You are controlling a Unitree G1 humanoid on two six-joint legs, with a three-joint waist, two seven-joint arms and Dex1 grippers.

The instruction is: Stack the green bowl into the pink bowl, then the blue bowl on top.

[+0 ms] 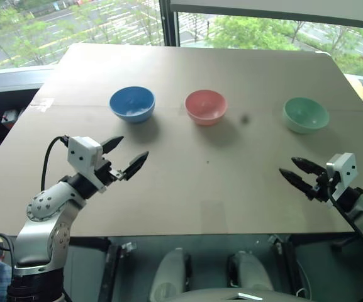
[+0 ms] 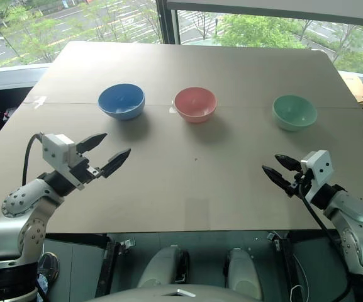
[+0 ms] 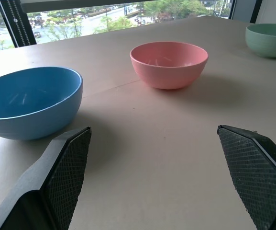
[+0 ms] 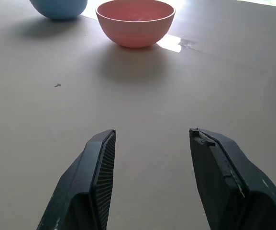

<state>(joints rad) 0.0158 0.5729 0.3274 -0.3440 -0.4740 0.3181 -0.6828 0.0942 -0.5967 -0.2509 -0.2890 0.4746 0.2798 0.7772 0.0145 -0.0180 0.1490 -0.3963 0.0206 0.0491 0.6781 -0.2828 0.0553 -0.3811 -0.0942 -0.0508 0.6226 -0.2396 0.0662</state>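
three bowls, apart in one row on the table (image 1: 187,189): pink bowl (image 1: 206,106) in the middle, blue bowl (image 1: 132,103) to its left, green bowl (image 1: 306,114) well to its right. two grippers nearer than the pink bowl: left gripper (image 1: 126,156) jaws spread wide, empty; right gripper (image 1: 299,172) jaws parted, empty. in the left wrist view the green bowl is cut off at the edge.

Three bowls sit on the table (image 1: 231,189): one blue bowl (image 1: 132,103), one pink bowl (image 1: 206,106), one green bowl (image 1: 306,114); perhaps one small dark speck too.
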